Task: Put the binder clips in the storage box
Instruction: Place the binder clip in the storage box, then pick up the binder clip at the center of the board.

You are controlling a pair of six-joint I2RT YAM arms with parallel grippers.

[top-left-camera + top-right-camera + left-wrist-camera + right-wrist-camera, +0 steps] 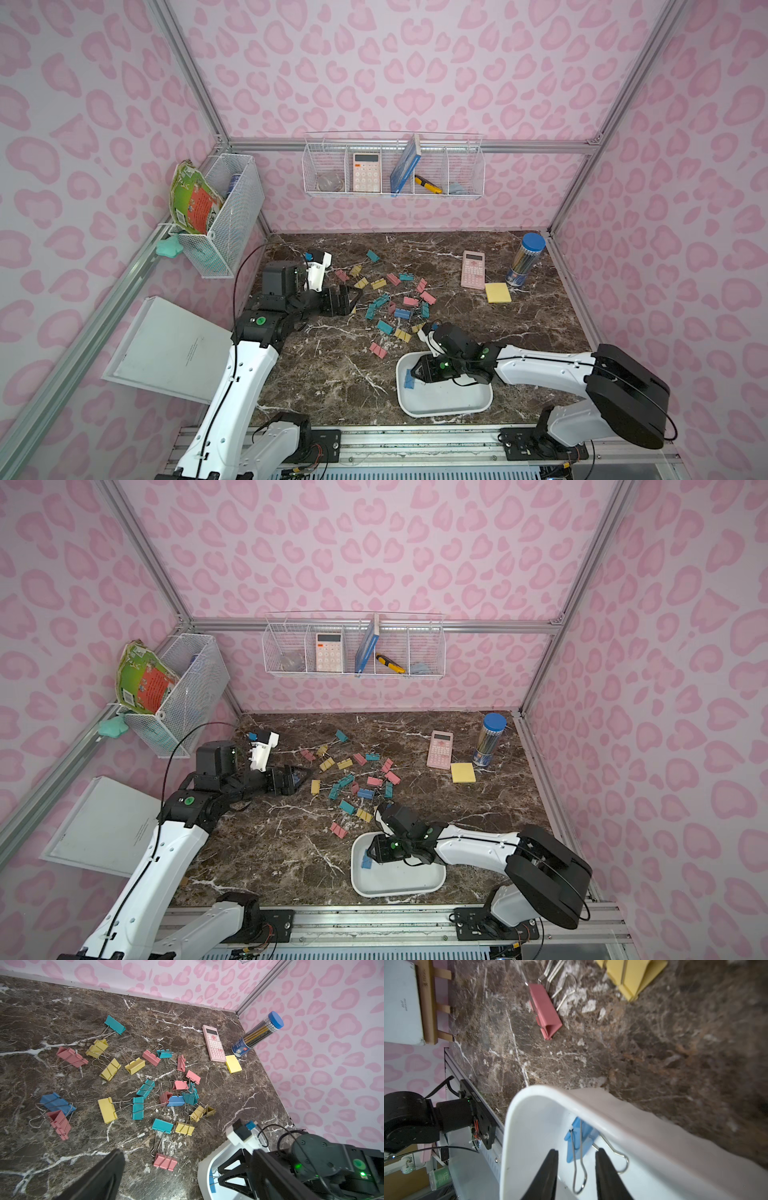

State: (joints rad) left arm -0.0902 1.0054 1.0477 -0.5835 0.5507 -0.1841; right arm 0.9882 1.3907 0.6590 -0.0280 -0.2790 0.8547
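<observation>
Release is the step I judge to be in hand: my right gripper (pixel 577 1150) hangs inside the storage box (pixel 446 409), which sits by the front edge of the table (pixel 332 386), right of its middle. The jaws stand apart, and a blue clip (pixel 577 1132) lies free against the box's end wall, one wire handle between the fingers, ungripped. The other binder clips (pixel 395 299) are scattered over the table's middle. My left gripper (pixel 351 300) hovers at their left fringe, spread wide and empty. Next I need to lift the right gripper clear without snagging that handle, then take the pink clip (pixel 378 350) near the box's far corner. Print on the white board (pixel 166 349) and the pencil tube (pixel 524 266) is too small to read.
</observation>
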